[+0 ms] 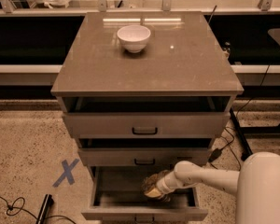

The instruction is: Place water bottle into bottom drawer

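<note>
The bottom drawer (pixel 115 192) of the grey-brown cabinet is pulled out furthest, under two shallower drawers that stand partly open. My white arm reaches in from the lower right, and my gripper (pixel 154 192) is inside the bottom drawer, low over its floor near the middle. It is opening to let go of the water bottle (pixel 152 181), a small clear crinkled bottle that lies across the gripper's end inside the drawer. The bottle's cap is hidden.
A white bowl (pixel 134 37) stands on the cabinet top (pixel 177 64) at the back. The top drawer (pixel 144 124) and middle drawer (pixel 144 157) jut out above the arm. A blue X (pixel 66 172) marks the floor at left; cables (pixel 11 206) lie at lower left.
</note>
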Robot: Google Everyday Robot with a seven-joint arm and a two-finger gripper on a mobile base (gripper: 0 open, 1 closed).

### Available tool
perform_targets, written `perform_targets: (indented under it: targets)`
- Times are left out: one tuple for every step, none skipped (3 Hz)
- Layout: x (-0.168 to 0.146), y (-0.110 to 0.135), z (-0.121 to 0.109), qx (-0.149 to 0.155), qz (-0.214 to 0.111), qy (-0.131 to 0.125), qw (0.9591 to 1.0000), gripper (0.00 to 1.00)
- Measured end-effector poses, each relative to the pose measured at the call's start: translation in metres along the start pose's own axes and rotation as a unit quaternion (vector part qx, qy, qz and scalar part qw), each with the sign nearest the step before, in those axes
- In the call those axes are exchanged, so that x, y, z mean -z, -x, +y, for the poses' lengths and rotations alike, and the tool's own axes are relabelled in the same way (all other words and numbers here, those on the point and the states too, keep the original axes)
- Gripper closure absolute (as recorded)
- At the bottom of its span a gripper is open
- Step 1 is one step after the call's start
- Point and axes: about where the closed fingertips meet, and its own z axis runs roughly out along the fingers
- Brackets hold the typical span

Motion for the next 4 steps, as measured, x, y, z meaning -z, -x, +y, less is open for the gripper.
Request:
perform_targets:
  targets:
    - [-0.012,-0.008,-0.005,0.004,0.022,-0.003,0.9997,0.51]
    - [-0.022,-0.013,-0.008,0.003,0.029,0.002,0.9996,0.28]
    - [-0.023,-0.013,-0.007,0.003,0.028,0.003,0.9996,0.04]
    - [-0.024,-0.013,-0.006,0.003,0.028,0.004,0.9996,0.0]
